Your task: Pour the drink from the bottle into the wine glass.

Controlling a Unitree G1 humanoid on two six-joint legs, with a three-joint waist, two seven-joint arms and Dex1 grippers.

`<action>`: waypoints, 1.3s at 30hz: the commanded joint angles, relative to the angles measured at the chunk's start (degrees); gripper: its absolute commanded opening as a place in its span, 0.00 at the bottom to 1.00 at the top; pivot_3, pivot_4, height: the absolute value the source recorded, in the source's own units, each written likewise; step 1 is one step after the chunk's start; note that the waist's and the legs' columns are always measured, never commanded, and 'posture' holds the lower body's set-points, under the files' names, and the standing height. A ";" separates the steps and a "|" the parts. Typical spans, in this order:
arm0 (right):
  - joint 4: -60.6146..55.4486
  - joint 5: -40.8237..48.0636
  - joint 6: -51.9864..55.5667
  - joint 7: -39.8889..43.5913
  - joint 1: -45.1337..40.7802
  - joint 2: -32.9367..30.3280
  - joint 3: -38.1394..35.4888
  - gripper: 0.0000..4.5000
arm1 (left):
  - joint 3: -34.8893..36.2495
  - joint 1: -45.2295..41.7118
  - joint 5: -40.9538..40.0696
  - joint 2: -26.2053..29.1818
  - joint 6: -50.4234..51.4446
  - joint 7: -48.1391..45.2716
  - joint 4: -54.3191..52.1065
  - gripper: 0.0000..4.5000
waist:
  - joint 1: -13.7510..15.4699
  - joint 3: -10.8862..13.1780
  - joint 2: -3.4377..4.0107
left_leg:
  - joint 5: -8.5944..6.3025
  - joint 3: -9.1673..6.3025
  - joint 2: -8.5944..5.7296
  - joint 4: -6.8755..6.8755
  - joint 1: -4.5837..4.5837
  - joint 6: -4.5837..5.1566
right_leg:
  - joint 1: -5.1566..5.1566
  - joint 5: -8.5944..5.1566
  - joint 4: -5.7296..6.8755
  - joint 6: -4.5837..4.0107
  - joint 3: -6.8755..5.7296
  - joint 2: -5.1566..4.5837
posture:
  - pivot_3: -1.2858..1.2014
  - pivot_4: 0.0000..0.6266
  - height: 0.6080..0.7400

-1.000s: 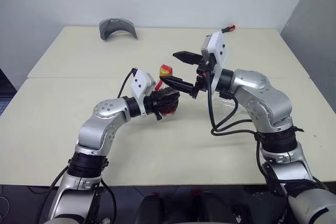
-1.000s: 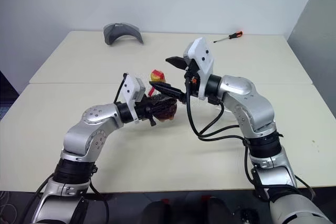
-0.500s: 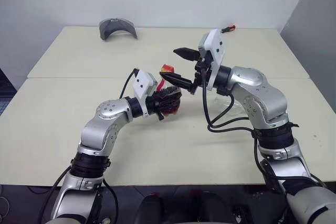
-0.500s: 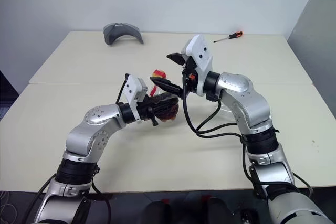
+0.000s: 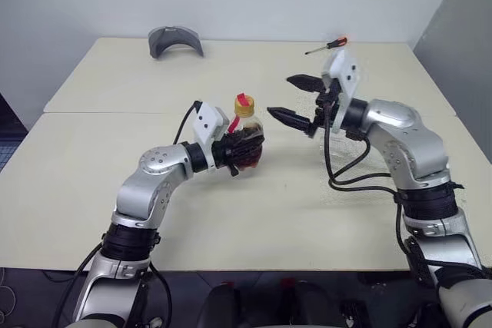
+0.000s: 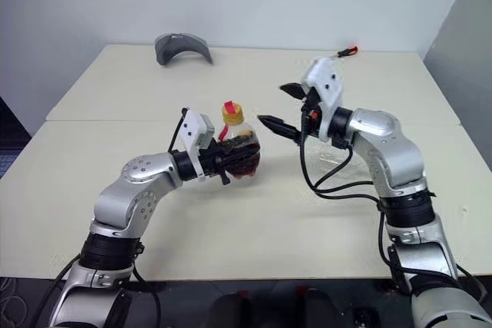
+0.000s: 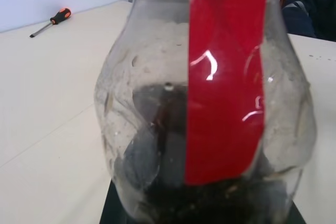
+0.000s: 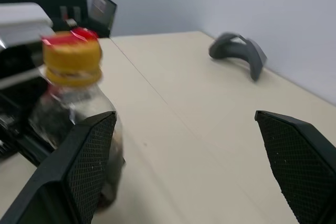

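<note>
Gripping the bottle (image 5: 244, 137) just above the table (image 5: 92, 159), the left gripper (image 5: 240, 146) is closed on it — cap (image 5: 244, 107) on. The right gripper (image 5: 294, 101) hangs spread beside it. Nothing is poured yet — the glass (image 5: 347, 150) sits behind the right arm.

The two head views look forward and down from above the near edge of the table (image 5: 92, 174), taking in both arms and the far wall, the right eye set slightly to the right. The left wrist view sits pressed close against the bottle (image 7: 210, 108), facing far and rightward toward the screwdriver (image 7: 50, 20). The right wrist view looks leftward past the bottle's cap toward the grey object (image 8: 239, 52), which the head views share.
</note>
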 commanded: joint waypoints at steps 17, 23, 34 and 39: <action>-4.88 2.85 2.22 -1.68 -3.63 8.48 1.55 1.00 | 0.97 -2.87 -0.62 -0.45 -1.47 -0.36 -1.57 0.20 | -0.14 0.01 0.01 | 0.00 -0.01 0.04 0.00 0.01 -0.01 | -0.01 0.00 0.01 0.00 0.01 0.04 | 0.52 0.24 1.00; -3.32 2.49 1.41 -1.37 -4.98 10.05 1.67 1.00 | 0.93 -2.52 -0.50 -0.58 -1.64 -0.30 -1.92 0.20 | -0.09 0.01 0.01 | 0.01 -0.01 0.01 0.01 0.01 -0.01 | -0.01 0.00 0.01 0.00 0.00 0.03 | 0.52 0.24 1.00; -2.20 2.24 1.06 -1.55 -5.60 10.01 1.04 1.00 | 0.90 -2.52 -0.30 -0.64 -2.19 -0.44 -1.47 0.20 | -0.10 0.01 0.01 | 0.01 -0.01 0.02 0.01 0.01 -0.01 | -0.01 0.00 0.01 0.00 0.00 0.02 | 0.52 0.24 1.00; -2.34 2.48 1.40 -1.95 -5.19 9.28 0.28 1.00 | 0.73 -2.10 -0.34 -0.59 -2.28 -0.53 -1.91 0.20 | -0.09 0.01 0.01 | 0.01 -0.01 0.02 0.01 0.01 -0.01 | -0.01 0.00 0.01 0.00 0.00 0.02 | 0.52 0.24 1.00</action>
